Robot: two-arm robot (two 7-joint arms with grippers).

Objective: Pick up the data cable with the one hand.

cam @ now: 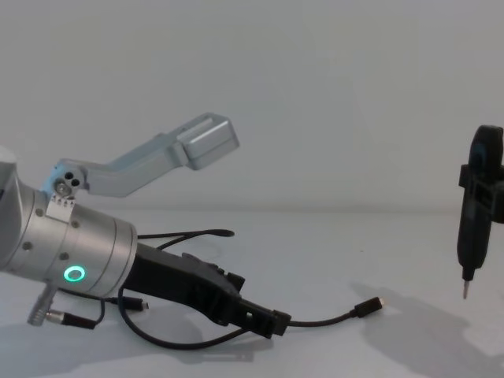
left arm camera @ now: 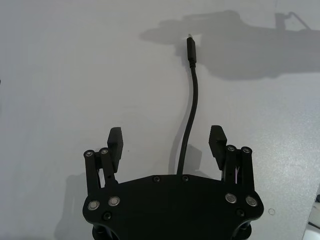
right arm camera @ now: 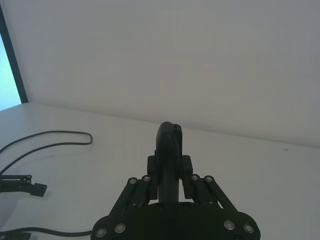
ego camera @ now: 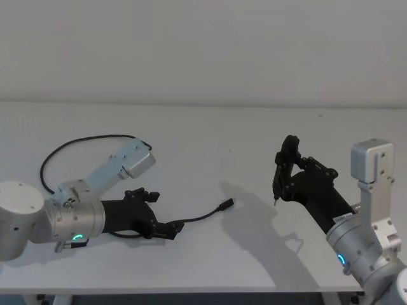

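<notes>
The data cable (left arm camera: 191, 107) lies on the bench (left arm camera: 60, 75) between the wide-open, empty fingers (left arm camera: 115, 145) of the left gripper (left arm camera: 166, 136); the right gripper (right arm camera: 170, 172) clamps a dark tool (cam: 471, 228).

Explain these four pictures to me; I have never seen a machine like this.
This is a robot with two arms, working at a white table. The head view looks down from a camera on its head. The chest view looks across the table from lower down. Each wrist view comes from a camera on one arm, looking out past that arm's gripper, which is its two-fingered hand.

On the table lies a long black data cable ending in a small plug. The left gripper is low over the table with its fingers open, one on each side of the cable. It grips nothing yet. The right gripper is higher up, off to the right, and is shut on a dark pointed tool whose tip hangs above the table.
</notes>
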